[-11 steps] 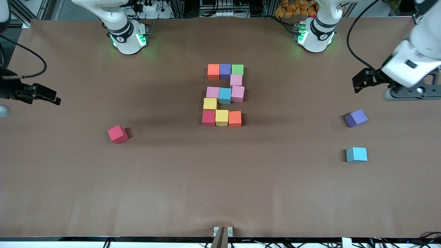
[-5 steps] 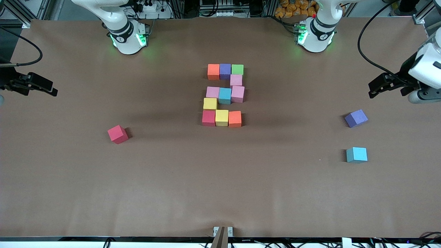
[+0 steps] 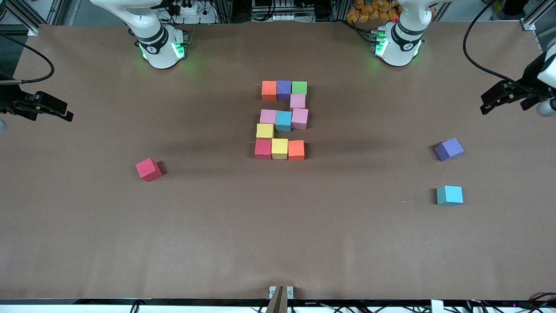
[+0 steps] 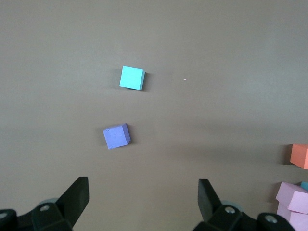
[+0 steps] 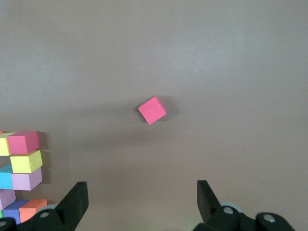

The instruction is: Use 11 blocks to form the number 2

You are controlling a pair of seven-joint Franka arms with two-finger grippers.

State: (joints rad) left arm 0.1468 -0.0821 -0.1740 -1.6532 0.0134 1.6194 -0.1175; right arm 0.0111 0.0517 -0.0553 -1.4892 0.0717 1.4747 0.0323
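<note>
The number 2 sits in the middle of the table, a blocky figure of eleven matte foam cubes packed edge to edge. Its row nearest the robot bases runs orange, purple, green; a pink cube joins it to a pink, light blue and pink middle row; a yellow cube links down to red, yellow and orange in the row nearest the front camera. The cubes have flat faces and crisp corners.

Three spare blocks lie loose on the smooth brown table cover. A red one, turned at an angle, rests toward the right arm's end. A purple one, also skewed, and a light blue one lie toward the left arm's end, the blue nearer the front camera.

The left gripper hangs over the left arm's end of the table, black fingers spread and holding nothing. The right gripper hangs over the right arm's end, likewise spread wide and empty
</note>
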